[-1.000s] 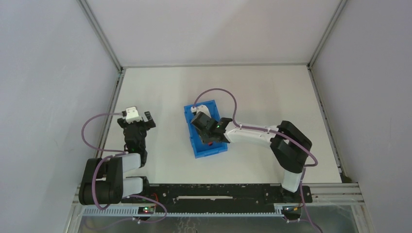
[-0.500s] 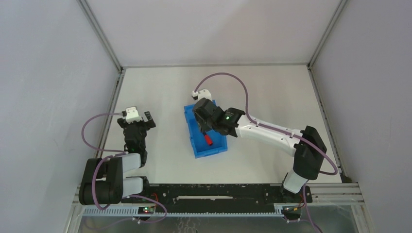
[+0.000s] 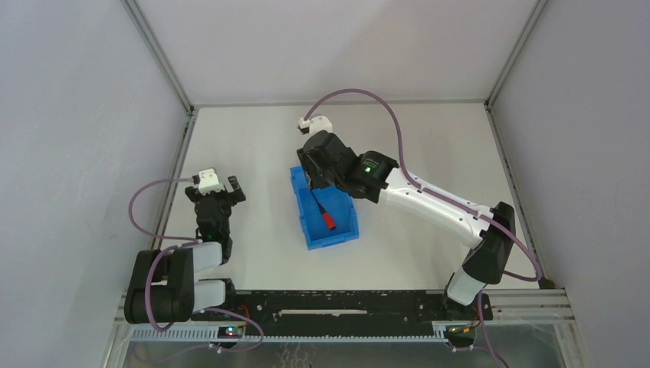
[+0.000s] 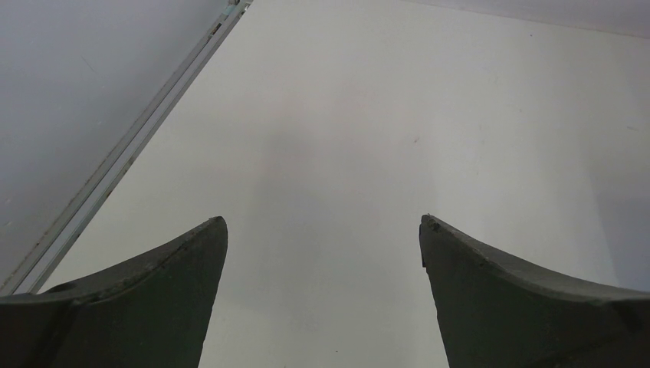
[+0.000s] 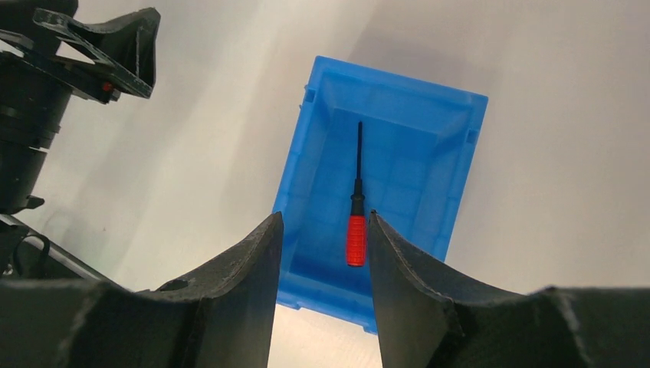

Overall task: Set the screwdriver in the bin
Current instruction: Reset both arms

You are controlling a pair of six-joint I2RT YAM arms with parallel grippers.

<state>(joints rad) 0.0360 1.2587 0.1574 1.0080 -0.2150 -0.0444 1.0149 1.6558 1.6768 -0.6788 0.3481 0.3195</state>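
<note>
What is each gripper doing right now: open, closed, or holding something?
Left gripper: open, holding nothing.
Right gripper: open, holding nothing; the screwdriver lies loose in the bin below it.

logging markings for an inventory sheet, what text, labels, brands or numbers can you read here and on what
No word, number, brand or sign can be read in any view.
bin: plain blue plastic, no label showing.
screwdriver: red handle and black shaft, no print visible.
right arm: a small green light only; any lettering is too small to read.
</note>
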